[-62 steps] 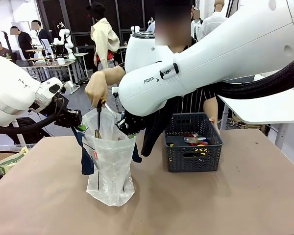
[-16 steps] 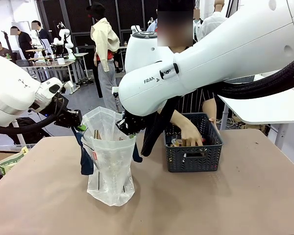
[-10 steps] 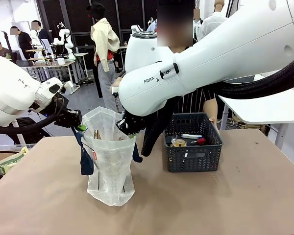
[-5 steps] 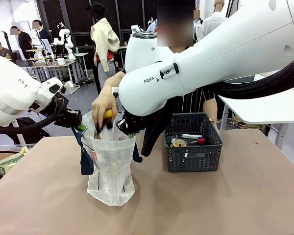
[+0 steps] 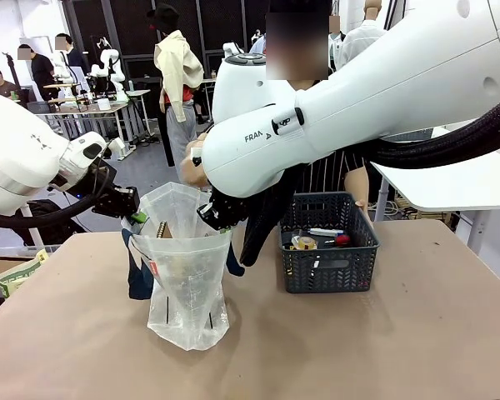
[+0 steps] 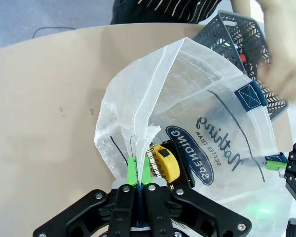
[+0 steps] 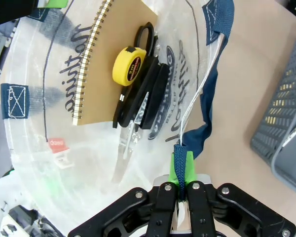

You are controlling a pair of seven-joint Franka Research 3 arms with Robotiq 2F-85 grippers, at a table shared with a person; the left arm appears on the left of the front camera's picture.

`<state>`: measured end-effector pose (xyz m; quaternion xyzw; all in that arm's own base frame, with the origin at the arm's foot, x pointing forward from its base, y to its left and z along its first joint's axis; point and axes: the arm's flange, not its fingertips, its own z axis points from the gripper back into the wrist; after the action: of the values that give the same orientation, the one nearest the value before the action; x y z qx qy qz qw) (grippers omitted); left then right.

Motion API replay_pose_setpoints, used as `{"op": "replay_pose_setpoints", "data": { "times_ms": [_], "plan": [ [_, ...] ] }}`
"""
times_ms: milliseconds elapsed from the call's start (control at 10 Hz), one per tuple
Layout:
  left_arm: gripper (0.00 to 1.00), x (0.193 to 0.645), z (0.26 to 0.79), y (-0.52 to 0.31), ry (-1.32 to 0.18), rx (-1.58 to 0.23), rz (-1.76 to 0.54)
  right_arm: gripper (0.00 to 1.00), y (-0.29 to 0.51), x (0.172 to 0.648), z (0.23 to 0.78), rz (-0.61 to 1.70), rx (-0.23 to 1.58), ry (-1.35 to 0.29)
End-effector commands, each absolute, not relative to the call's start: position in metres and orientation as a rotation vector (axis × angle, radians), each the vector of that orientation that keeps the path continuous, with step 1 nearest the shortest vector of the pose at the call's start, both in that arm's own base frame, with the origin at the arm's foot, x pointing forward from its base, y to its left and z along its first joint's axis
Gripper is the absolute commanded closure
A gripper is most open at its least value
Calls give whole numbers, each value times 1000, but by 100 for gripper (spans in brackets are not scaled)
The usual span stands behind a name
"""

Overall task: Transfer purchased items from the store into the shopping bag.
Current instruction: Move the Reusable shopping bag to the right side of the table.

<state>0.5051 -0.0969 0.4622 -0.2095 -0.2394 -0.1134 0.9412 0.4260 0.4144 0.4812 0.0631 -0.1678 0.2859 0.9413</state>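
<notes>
- One clear shopping bag (image 5: pixel 187 275) stands on the table (image 5: pixel 417 333), its mouth spread between two grippers.
- Left gripper (image 6: pixel 138 170): pads pinched tight on a fold of the bag rim.
- Right gripper (image 7: pixel 180 165): clamped on the opposite rim, at the navy strap (image 7: pixel 212 74).
- In the bag: one spiral notebook (image 7: pixel 111 59), one yellow tape measure (image 7: pixel 129 66), one pair of black scissors (image 7: pixel 147 25), and a flat black pack (image 7: pixel 150 94).
- One dark grey lattice basket (image 5: pixel 329 271) sits on the table near the bag, with a few small items inside (too small to count).
- One person's hand (image 5: pixel 192 171) is above the bag mouth, partly hidden by the right arm.
</notes>
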Motion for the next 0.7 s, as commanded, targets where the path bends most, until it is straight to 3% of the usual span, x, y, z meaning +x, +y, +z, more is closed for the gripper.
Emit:
{"op": "replay_pose_setpoints", "data": {
  "times_ms": [0, 600],
  "plan": [
    [100, 503, 464, -95, -495, -427, -229, 100, 413, 425, 483, 579, 129, -344],
    [100, 503, 464, -95, -495, -427, -229, 100, 413, 425, 483, 579, 129, -344]
  ]
}}
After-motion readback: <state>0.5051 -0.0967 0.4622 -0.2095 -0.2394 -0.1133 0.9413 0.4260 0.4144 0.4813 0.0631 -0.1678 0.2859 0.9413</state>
